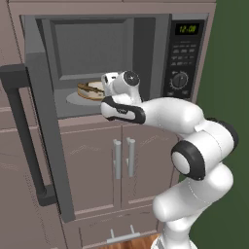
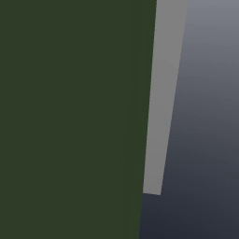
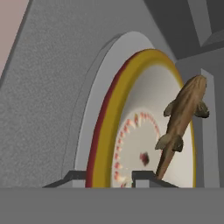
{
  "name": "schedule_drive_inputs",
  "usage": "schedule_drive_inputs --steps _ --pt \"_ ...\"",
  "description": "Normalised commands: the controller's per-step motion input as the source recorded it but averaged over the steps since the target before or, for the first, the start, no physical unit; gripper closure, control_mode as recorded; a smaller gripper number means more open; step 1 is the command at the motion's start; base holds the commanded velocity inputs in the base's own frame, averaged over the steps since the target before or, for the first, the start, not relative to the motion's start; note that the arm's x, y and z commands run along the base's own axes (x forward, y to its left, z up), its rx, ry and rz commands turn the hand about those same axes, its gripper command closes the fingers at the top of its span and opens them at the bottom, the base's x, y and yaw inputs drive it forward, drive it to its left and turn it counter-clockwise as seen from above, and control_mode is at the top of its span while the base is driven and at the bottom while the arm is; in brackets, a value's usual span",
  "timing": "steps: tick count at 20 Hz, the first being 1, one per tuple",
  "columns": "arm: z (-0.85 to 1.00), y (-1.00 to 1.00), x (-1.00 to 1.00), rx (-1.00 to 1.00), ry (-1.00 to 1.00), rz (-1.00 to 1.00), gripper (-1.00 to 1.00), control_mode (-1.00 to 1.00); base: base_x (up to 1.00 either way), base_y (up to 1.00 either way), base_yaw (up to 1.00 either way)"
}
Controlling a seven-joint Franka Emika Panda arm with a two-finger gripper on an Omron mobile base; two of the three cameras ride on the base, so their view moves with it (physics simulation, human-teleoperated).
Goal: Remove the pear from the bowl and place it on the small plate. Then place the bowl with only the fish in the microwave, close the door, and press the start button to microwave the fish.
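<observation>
The door (image 1: 36, 141) hangs wide open at far left of the left base view, its dark handle (image 1: 24, 136) toward the camera, so it'll need a long swing later. Next over, inside the microwave (image 1: 112, 63), the bowl (image 1: 90, 89) sits on the pale turntable (image 1: 73, 98), w/ the arm reaching into the cavity and the wrist right against the bowl's near side. In the hand view the gripper (image 3: 108, 177) straddles the bowl's gold rim: one finger (image 3: 74, 176) outside the wall, the other inside, rim between them. Gap looks narrow, just barely wider than the rim; can't tell if the pads are off it yet, prob. just letting go. The fish (image 3: 181, 120) lies in the bowl toward the far side, clear of the fingers; no pear in there, so the bowl's content is right for heating. Step in hand, I'd say: release the bowl and back out. To do it well: open the fingers enough that neither pad drags the rim, then pull straight back along the approach line, no lift or twist, else the bowl could tip or slide off the turntable. Keep the wrist low enough to miss the cavity roof, and clear of the door before swinging round to the handle. Control panel (image 1: 184, 56) at right is for last.
</observation>
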Motion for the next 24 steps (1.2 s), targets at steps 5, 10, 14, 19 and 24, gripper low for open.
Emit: schedule_drive_inputs --steps 5,10,14,19,24 --pt "-0.05 0.04 -0.47 -0.04 -0.07 0.00 -1.00 -1.00 0.00 0.00 0.00" --pt "-0.28 0.01 -0.97 -0.07 -0.13 0.00 -1.00 -1.00 0.00 0.00 0.00" --pt "-0.92 0.00 -0.18 -0.35 0.08 0.02 -1.00 -1.00 0.00 0.00 0.00" --pt "-0.07 -0.11 -0.74 -0.48 -0.14 -0.13 -1.00 -1.00 0.00 0.00 0.00" --pt "-0.02 -0.13 -0.42 -0.45 -0.02 -0.28 -1.00 -1.00 0.00 0.00 0.00"
